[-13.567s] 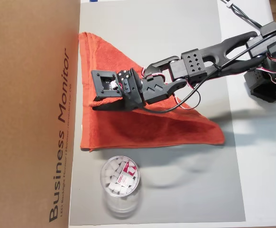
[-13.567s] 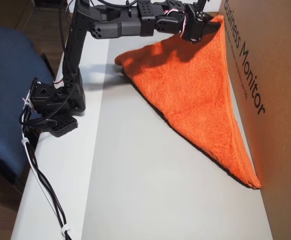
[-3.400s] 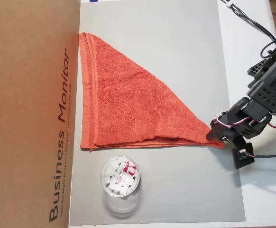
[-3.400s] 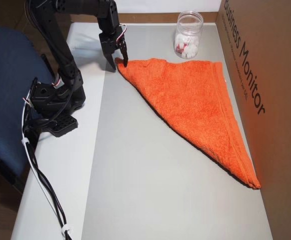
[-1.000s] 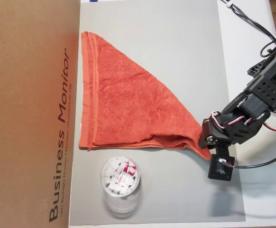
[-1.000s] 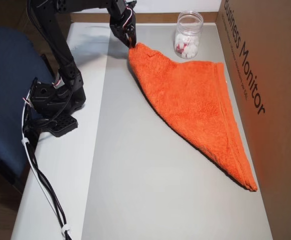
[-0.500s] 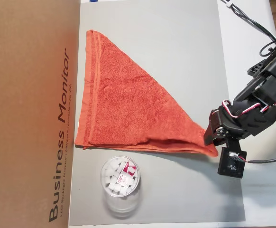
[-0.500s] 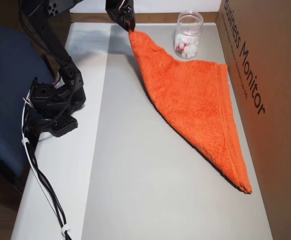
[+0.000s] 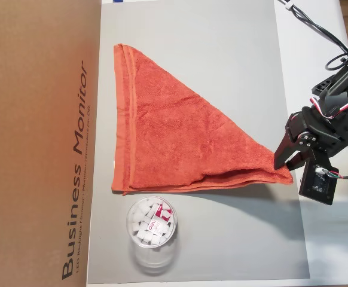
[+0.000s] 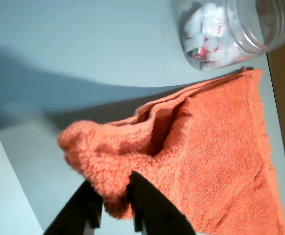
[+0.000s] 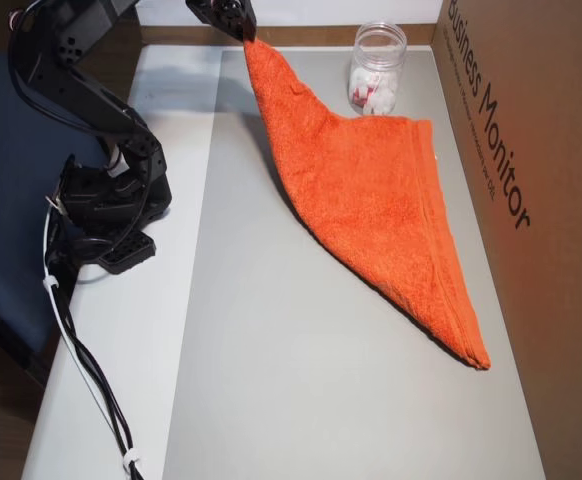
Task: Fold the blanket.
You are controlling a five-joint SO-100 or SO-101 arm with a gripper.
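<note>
A: Where is the orange-red terry-cloth blanket (image 9: pixel 174 134)?

B: It lies folded into a triangle on the grey mat (image 9: pixel 222 60). In an overhead view its hemmed edge runs along the left side, close to the brown cardboard box printed "Business Monitor" (image 9: pixel 36 143), and its point reaches to the right, at the mat's edge.

A: And that point?

B: Lifted. In an overhead view (image 11: pixel 361 190) the corner rises off the mat toward the top of the picture while the rest lies flat. The black two-finger gripper (image 10: pixel 114 198) has it: in the wrist view the jaws are clamped on a bunched lump of terry, with cloth bulging above the fingers (image 10: pixel 147 196).

A: What sits nearby?

B: A clear plastic jar of small white pieces with a red label (image 9: pixel 152 224), just beside the blanket's lower edge in an overhead view, apart from it by a thin strip of mat. The wrist view shows the jar at the top, near the far hem.

A: The arm itself?

B: Its black base (image 11: pixel 111 215) stands on the white table (image 11: pixel 121 380), with cables (image 11: pixel 81 360) trailing down.
</note>
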